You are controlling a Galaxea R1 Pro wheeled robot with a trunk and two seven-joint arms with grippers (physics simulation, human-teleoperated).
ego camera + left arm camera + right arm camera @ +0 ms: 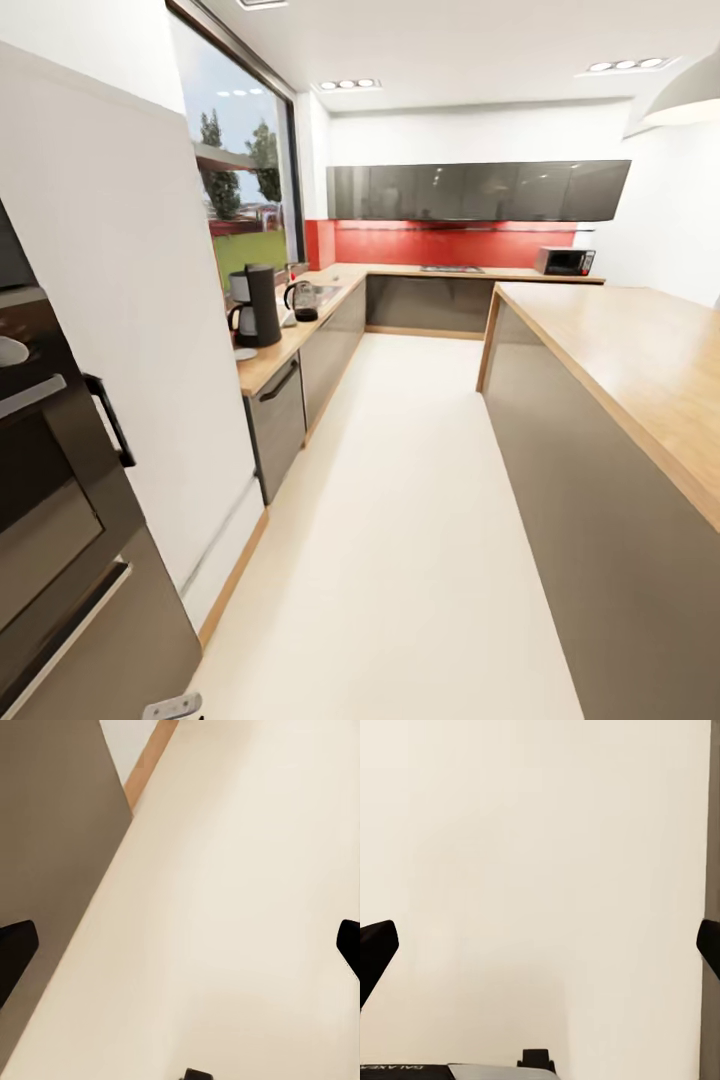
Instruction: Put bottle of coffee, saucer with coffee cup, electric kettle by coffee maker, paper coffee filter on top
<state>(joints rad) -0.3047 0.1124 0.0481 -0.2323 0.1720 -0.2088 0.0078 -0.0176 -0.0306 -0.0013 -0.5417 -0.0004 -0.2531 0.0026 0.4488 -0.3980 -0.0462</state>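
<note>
Pale cream floor [400, 520] runs down the kitchen from the head camera, with the light wood tabletop [275, 357] on the left carrying the tall dark coffee maker [257, 306] and, just beyond it, the glass electric kettle [302, 299], while the big wood-topped grey island [620, 350] stands across the aisle and a dark oven front [60, 500] is close at the left. From the left wrist, the left hand [180, 945] hangs over bare floor beside a grey cabinet side [52, 832], its dark fingertips [15, 949] spread wide apart and empty. From the right wrist, the right hand [540, 945] is likewise spread wide over the floor, holding nothing.
</note>
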